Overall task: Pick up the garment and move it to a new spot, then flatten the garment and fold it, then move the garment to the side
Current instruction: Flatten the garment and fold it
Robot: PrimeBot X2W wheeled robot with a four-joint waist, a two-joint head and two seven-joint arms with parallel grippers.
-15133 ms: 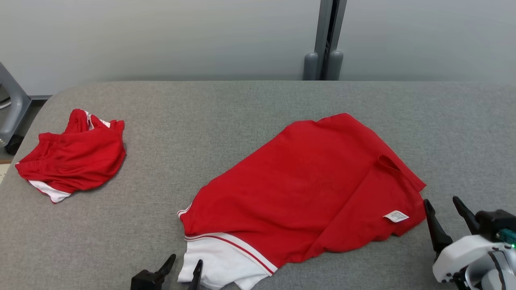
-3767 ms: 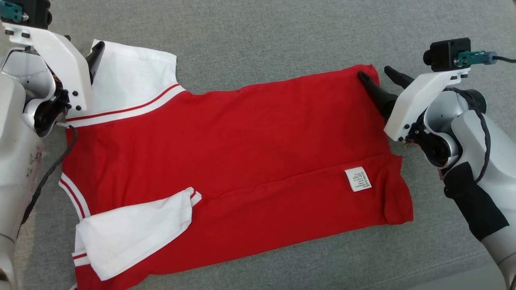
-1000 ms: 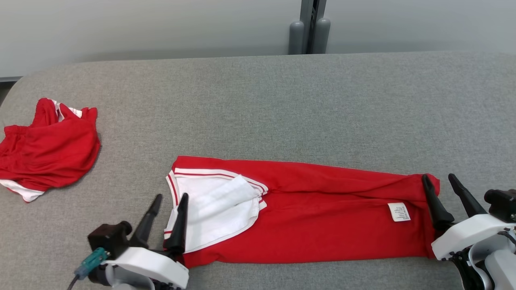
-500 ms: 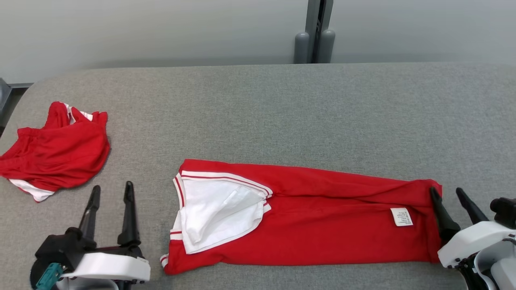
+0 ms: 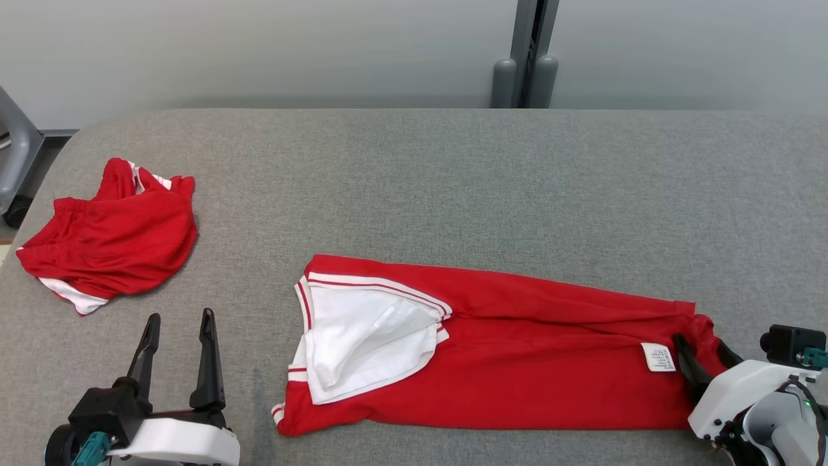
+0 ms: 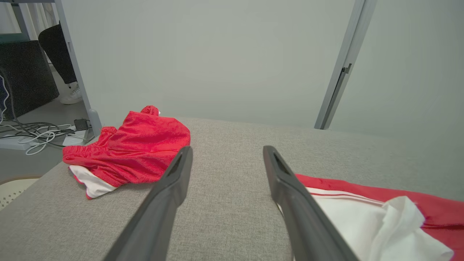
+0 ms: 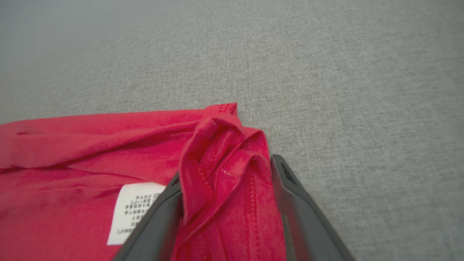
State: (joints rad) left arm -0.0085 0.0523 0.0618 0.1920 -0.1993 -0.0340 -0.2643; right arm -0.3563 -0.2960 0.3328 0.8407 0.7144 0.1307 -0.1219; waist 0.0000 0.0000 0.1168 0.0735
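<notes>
Red cloth with white trim, the garment (image 5: 517,362) lies folded lengthwise into a long band on the near part of the grey fabric-covered desk (image 5: 414,175), running from the middle toward the robot's right. Its white sleeve (image 5: 362,343) sits on top at the left end, rumpled and edged with red and white stripes. A white care label (image 5: 658,357) shows near the right end.

At that right end, the right gripper (image 5: 702,349) is low on the desk with its two dark fingers standing apart on either side of the hem corner. In the right wrist view the garment (image 7: 90,152) bunches up into a raised fold between the fingers of the right gripper (image 7: 226,170), touching both. The label (image 7: 132,210) lies just beside the left-hand finger.

The left gripper (image 5: 180,315) is at the lower left, wide and empty, fingers pointing away from the robot. It is apart from the garment's left end. The left wrist view looks out between the spread fingers of the left gripper (image 6: 227,148), with the garment (image 6: 398,192) at the lower right.

A second red piece (image 5: 110,246), crumpled with a bit of white showing, sits well apart at the far left of the desk, also seen from the left wrist (image 6: 134,145). Behind the desk are a pale wall and a grey post (image 5: 530,52).
</notes>
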